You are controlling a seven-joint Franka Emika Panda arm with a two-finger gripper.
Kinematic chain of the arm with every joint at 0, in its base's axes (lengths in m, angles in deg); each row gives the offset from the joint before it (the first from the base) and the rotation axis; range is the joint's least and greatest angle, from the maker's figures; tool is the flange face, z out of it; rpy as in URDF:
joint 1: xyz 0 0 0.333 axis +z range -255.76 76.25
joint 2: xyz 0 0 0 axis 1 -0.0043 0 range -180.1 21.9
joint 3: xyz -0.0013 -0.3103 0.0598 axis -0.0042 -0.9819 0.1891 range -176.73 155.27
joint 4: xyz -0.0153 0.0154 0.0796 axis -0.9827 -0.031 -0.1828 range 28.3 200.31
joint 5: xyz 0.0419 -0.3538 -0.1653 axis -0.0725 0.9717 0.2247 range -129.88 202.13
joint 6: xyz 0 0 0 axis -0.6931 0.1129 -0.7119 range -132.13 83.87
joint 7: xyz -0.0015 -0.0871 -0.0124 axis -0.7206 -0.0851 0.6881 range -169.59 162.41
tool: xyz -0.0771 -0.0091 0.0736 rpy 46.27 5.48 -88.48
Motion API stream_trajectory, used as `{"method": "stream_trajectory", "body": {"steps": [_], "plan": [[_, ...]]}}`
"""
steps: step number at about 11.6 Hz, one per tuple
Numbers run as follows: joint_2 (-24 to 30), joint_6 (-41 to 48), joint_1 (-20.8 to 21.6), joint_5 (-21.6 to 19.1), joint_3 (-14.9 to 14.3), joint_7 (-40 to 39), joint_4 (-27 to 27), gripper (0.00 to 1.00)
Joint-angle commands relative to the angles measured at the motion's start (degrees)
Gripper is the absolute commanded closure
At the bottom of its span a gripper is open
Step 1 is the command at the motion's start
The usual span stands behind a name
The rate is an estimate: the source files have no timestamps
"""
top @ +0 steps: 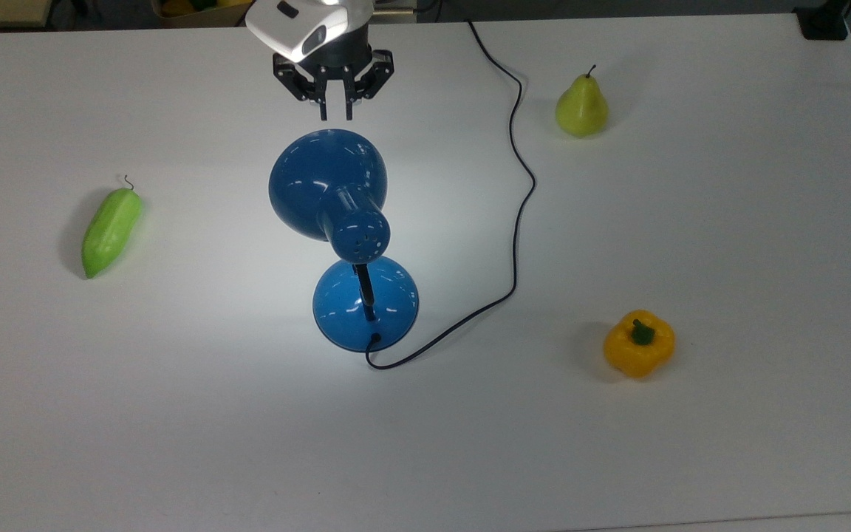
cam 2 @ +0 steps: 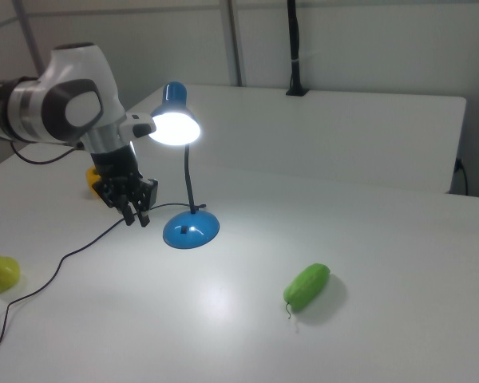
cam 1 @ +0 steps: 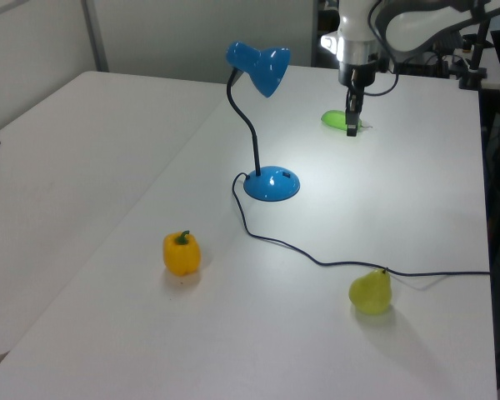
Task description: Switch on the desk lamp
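The blue desk lamp (top: 326, 177) stands mid-table on its round base (top: 365, 303), and its dome shade (cam 2: 176, 124) glows. A bright pool of light lies on the table around the base (cam 1: 272, 183). My gripper (top: 337, 114) hangs beyond the shade toward the top view's top edge, clear of the lamp. Its fingers point down, open with a narrow gap and nothing between them. In the left view the gripper (cam 1: 351, 127) hovers in front of the green vegetable. In the right view the gripper (cam 2: 137, 219) is to the left of the base (cam 2: 191, 230).
The lamp's thin black cord (top: 518, 222) snakes from the base toward the top view's top edge. A green vegetable (top: 111, 230) lies at the top view's left. A pear (top: 581, 107) and a yellow pepper (top: 638, 343) sit at the top view's right.
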Motion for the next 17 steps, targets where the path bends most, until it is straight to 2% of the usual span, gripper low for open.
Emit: {"method": "stream_trajectory", "body": {"steps": [1, 2, 5, 9, 11, 13, 15, 17], "plan": [[4.14, 8.21, 0.08, -2.16, 0.35, 0.1, -2.15, 0.13], [5.27, 11.54, -0.35, -3.56, 0.35, 0.1, -3.99, 0.0], [6.16, 22.53, -0.45, -6.64, 0.35, 1.93, -11.1, 0.0], [6.52, 28.87, -0.01, -7.44, 0.35, 9.49, -17.26, 0.0], [6.6, 28.97, 0.17, -7.61, 0.09, 10.38, -17.54, 0.0], [6.6, 27.05, 0.17, -9.02, -1.49, 9.42, -17.54, 0.0], [6.26, 19.96, 2.79, -9.46, -4.82, 7.67, -17.1, 0.0], [5.29, 16.59, 3.42, -9.46, -5.8, 5.21, -17.1, 0.0]]}}
